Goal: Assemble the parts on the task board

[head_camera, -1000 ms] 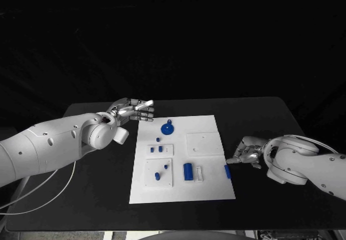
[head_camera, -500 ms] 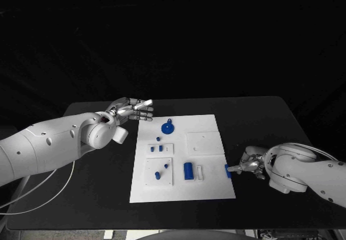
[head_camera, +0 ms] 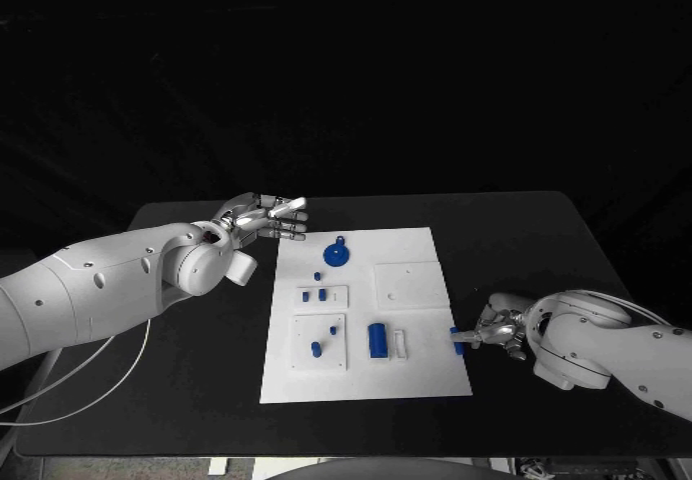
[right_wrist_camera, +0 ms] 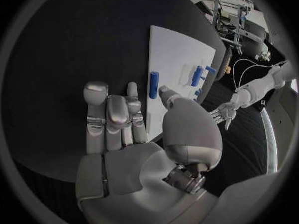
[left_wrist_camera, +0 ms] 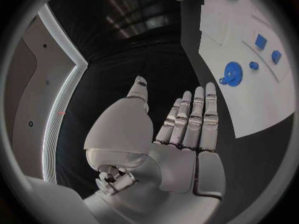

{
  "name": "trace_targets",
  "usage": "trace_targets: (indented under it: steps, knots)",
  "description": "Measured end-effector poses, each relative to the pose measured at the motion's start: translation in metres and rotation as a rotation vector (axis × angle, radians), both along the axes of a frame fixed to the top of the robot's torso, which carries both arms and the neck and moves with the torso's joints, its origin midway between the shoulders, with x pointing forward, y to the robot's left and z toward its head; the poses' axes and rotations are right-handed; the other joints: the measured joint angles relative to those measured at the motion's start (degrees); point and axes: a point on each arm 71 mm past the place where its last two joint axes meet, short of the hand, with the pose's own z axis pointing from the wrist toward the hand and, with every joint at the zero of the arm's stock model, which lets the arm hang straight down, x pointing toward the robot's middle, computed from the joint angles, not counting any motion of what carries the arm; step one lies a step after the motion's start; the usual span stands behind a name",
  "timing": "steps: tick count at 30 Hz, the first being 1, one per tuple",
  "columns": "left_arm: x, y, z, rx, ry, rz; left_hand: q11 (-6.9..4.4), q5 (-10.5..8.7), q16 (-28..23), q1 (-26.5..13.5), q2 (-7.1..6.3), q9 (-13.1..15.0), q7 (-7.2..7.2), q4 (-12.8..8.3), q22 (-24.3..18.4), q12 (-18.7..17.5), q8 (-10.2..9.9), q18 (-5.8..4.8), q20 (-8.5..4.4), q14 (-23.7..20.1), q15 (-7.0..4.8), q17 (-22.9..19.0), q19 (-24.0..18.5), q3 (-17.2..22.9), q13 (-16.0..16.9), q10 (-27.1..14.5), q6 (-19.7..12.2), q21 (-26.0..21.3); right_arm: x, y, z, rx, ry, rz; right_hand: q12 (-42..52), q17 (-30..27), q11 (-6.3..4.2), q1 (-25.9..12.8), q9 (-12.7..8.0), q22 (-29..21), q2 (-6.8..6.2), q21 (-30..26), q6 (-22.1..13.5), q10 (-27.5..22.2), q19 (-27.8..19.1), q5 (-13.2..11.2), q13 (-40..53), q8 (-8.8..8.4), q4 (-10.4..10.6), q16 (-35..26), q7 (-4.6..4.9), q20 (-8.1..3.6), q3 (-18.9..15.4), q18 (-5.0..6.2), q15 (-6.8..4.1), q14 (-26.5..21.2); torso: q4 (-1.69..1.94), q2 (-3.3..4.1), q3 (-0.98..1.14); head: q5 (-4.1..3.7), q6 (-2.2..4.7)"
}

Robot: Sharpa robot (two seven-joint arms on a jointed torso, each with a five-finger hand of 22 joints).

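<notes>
The white task board [head_camera: 418, 385] lies mid-table. On it are a blue gear [head_camera: 333, 257], a blue cylinder [head_camera: 376, 342] and several small blue pieces, some standing in white blocks [head_camera: 320, 297]. A blue peg [head_camera: 459, 340] lies at the board's right edge. My right hand [head_camera: 499, 327] sits just right of that peg, fingertips at it. In the right wrist view the peg [right_wrist_camera: 153, 84] lies flat just past the thumb tip, with the fingers [right_wrist_camera: 112, 117] curled and close together. My left hand [head_camera: 268, 218] hovers flat and open off the board's far left corner, holding nothing [left_wrist_camera: 184, 129].
The black table [head_camera: 534, 240] has bare surface on both sides of the board. A white cable [head_camera: 101, 385] hangs under my left arm. The gear [left_wrist_camera: 233, 74] and two small blue pieces [left_wrist_camera: 268, 47] lie on the board beyond my left fingertips.
My right hand has slid toward the near side along the board's right edge, bringing its fingertips to the blue peg. The left hand has stayed still.
</notes>
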Motion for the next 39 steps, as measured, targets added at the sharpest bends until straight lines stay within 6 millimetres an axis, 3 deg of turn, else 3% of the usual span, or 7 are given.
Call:
trace_targets:
  steps: [5, 10, 12, 21, 24, 36, 39]
  knots:
    - [0.0, 0.0, 0.0, 0.0, 0.0, 0.0, 0.0, 0.0, 0.0, 0.0, 0.0, 0.0, 0.0, 0.0, 0.0, 0.0, 0.0, 0.01, 0.0, 0.0, 0.0, 0.0, 0.0, 0.0, 0.0, 0.0, 0.0, 0.0, -0.001, 0.005, -0.003, 0.009, 0.002, 0.008, -0.24, 0.03, 0.0, 3.0, 10.29, 0.0, 1.18, 0.0, 0.31, 0.0, 0.0, 0.0, 0.0, -0.13, -4.02, -0.22, 0.3, 0.0, 2.02, 0.01, 0.0, 0.0, 0.03, 0.01, 0.0, 0.03, -0.12]
    - [0.0, 0.001, 0.0, 0.001, 0.001, 0.001, 0.0, 0.0, 0.0, 0.0, 0.02, 0.0, 0.0, -0.12, 0.0, 0.0, 0.0, 0.0, 0.0, 0.0, 0.0, 0.0, 0.0, -0.12, 0.0, 0.0, 0.0, 0.0, -0.001, 0.008, -0.006, 0.016, 0.002, 0.016, -0.24, 0.24, 0.01, 5.82, 10.37, 0.0, 2.58, 0.0, 0.9, 0.0, 0.0, 0.0, 0.16, -0.09, -7.87, -0.5, 0.29, 0.0, 1.18, 0.0, 0.0, 0.0, 0.06, 0.01, 0.03, 0.15, -0.21]
    - [0.0, 0.001, 0.0, 0.002, 0.001, 0.001, 0.0, 0.0, 0.0, -0.03, 0.51, 0.0, 0.0, -0.39, 0.0, 0.0, 0.0, 0.0, 0.0, 0.0, 0.0, 0.0, 0.0, -0.39, 0.0, 0.0, 0.0, 0.0, -0.002, 0.01, -0.007, 0.019, 0.003, 0.019, -0.25, 0.24, 0.01, 6.54, 14.01, 0.0, 2.76, 0.0, 1.25, 0.0, 0.0, 0.0, 0.24, -0.09, -8.93, -0.5, 0.12, 0.0, 1.39, 0.0, 0.0, 0.0, 0.05, 0.01, 0.03, 0.17, -0.22]
    - [0.0, 0.001, 0.0, 0.002, 0.001, 0.002, 0.0, 0.0, 0.0, -0.03, 0.5, 0.0, 0.0, -0.39, 0.0, 0.0, 0.0, 0.0, 0.0, 0.0, 0.0, 0.0, 0.0, -0.39, 0.0, 0.0, -0.01, 0.0, -0.001, 0.017, -0.01, 0.031, -0.005, 0.026, -0.24, 0.67, -0.2, 6.17, 14.11, 0.0, 3.36, 0.24, 2.14, 0.21, 0.0, 0.0, 0.6, 0.09, -12.55, -0.5, -0.15, -0.42, 3.21, -0.88, -0.18, 0.17, 0.02, -0.02, 0.03, 0.24, -0.27]
    - [0.0, 0.001, 0.0, 0.002, 0.001, 0.002, 0.0, 0.0, 0.0, -0.03, 0.5, 0.0, 0.01, -0.39, 0.0, 0.0, 0.0, 0.0, 0.0, 0.0, 0.0, 0.0, 0.0, -0.39, 0.0, 0.0, -0.01, 0.0, 0.0, 0.017, -0.011, 0.031, -0.006, 0.023, -0.24, 0.69, -0.2, 6.21, 18.29, -0.01, 3.38, 0.24, 2.41, 0.21, 0.0, 0.0, 0.6, 0.08, -13.09, -0.5, -0.3, -0.43, 3.75, -0.88, -0.18, 0.18, 0.02, -0.02, 0.02, 0.26, -0.3]
    - [0.0, 0.002, 0.0, 0.004, 0.002, 0.003, 0.0, 0.0, 0.0, -0.11, 0.57, 0.0, 0.01, -0.59, 0.0, 0.0, 0.0, 0.0, 0.0, 0.0, 0.0, 0.0, 0.0, -0.6, 0.0, 0.0, -0.01, 0.0, 0.0, 0.016, -0.012, 0.048, -0.025, 0.017, -0.24, 0.74, -0.93, 6.84, 18.18, -0.01, 6.41, 0.57, 5.2, 0.93, 0.0, -0.48, 1.02, -0.44, -15.02, -0.71, -1.44, -0.42, 7.44, -0.88, -0.41, 0.42, -0.01, -0.04, 0.01, 0.37, -0.34]
    - [0.0, 0.002, 0.0, 0.004, 0.002, 0.003, 0.0, 0.0, 0.0, -0.24, 0.7, 0.0, 0.01, -0.71, 0.0, 0.0, 0.0, 0.0, 0.0, 0.0, 0.0, 0.0, 0.0, -0.71, 0.0, 0.0, -0.01, 0.0, 0.001, 0.014, -0.011, 0.056, -0.037, 0.014, -0.24, 0.58, -1.17, 5.19, 15.49, -0.01, 8.07, 0.57, 5.89, 1.41, 0.0, 3.71, 1.17, -0.82, -14.54, -0.96, -1.12, -0.42, 7.92, -0.88, -0.41, 0.42, -0.01, -0.04, 0.01, 0.38, -0.29]
